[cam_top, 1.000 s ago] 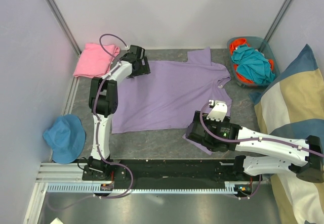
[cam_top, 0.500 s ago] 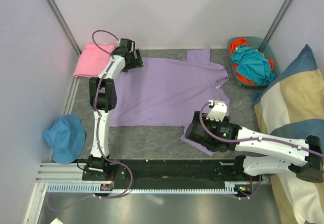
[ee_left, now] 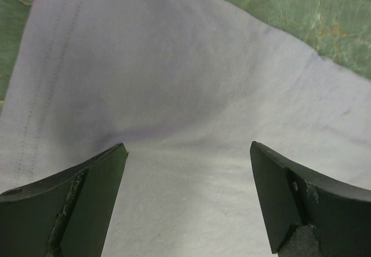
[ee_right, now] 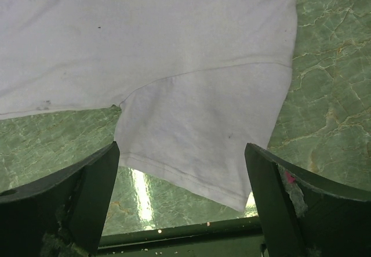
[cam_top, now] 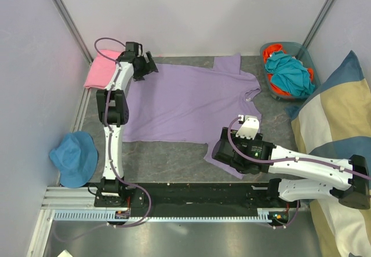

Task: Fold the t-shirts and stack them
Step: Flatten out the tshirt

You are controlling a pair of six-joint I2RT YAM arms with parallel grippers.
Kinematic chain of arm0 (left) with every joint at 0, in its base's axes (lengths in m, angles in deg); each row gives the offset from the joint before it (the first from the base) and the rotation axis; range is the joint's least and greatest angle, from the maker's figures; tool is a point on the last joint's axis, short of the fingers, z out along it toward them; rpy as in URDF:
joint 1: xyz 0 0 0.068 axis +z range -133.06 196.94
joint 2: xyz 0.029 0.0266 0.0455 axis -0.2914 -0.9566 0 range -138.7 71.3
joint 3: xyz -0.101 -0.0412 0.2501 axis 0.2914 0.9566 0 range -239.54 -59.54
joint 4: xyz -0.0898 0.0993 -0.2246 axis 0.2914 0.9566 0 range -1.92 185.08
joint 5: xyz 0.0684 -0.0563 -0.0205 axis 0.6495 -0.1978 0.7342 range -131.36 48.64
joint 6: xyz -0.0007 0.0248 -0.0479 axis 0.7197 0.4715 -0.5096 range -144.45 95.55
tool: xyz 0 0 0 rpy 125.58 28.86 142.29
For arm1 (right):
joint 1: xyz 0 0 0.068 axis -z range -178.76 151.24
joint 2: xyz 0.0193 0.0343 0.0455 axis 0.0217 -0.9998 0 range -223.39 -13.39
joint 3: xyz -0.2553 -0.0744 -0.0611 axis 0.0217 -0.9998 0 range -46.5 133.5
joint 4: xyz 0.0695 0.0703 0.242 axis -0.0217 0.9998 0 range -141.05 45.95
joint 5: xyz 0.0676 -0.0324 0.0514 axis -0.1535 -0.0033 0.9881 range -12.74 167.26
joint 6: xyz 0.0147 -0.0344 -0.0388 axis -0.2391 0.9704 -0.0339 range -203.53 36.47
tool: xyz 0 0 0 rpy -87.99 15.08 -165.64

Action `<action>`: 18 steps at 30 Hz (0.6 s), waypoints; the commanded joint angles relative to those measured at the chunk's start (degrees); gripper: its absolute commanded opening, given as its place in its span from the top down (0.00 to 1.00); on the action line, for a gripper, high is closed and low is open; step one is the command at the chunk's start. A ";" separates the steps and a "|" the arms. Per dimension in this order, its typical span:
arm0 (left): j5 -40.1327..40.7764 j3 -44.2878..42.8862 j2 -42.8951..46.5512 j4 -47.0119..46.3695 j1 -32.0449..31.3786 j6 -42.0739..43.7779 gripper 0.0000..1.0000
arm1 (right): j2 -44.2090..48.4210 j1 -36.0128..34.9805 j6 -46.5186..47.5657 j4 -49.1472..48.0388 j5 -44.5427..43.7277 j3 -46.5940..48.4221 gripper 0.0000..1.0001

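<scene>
Lavender cloth covers most of the desk (cam_top: 174, 159): the lavender t-shirt (cam_top: 185, 103) lies spread flat, with both tools over it. The left tool (cam_top: 152, 67) is down on the shirt's far hem corner, released, its jaws wide apart and holding nothing. In its wrist view, plain lavender fabric with a double line of stitching lies under and ahead of its fingers (ee_left: 87, 199). Just behind this tool, on its outer side, the pink t-shirt (cam_top: 99, 71) sits in a compact heap. The right tool (cam_top: 215, 151) is well above the lavender shirt's near sleeve, likewise released and empty. The sleeve's hemmed edge lies between and just ahead of its fingers (ee_right: 87, 193), with green marbled desk showing on either side. Well off to the right of this tool stands a basket (cam_top: 300, 46) of teal and orange cloth, with a striped cushion (cam_top: 327, 115) beside it. A blue hat (cam_top: 74, 158) lies well apart from both tools, out past the left arm.
</scene>
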 commanded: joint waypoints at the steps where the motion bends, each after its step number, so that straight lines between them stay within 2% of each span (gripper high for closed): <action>1: -3.54 -0.91 -3.90 -0.03 3.29 -4.80 0.03 | -0.19 -0.21 0.10 0.60 -1.20 0.64 0.02; 8: -6.00 -0.38 -3.82 -3.45 3.29 -5.86 0.03 | -0.63 -0.12 -0.08 1.21 -1.29 1.08 0.02; 13: -10.38 9.10 3.21 -12.50 3.29 -5.86 0.00 | -1.07 -0.12 0.01 1.13 -1.73 1.08 0.02; 18: -15.48 11.13 9.44 -17.33 3.29 -8.66 0.00 | -2.82 -0.12 0.80 0.60 -2.25 1.87 0.02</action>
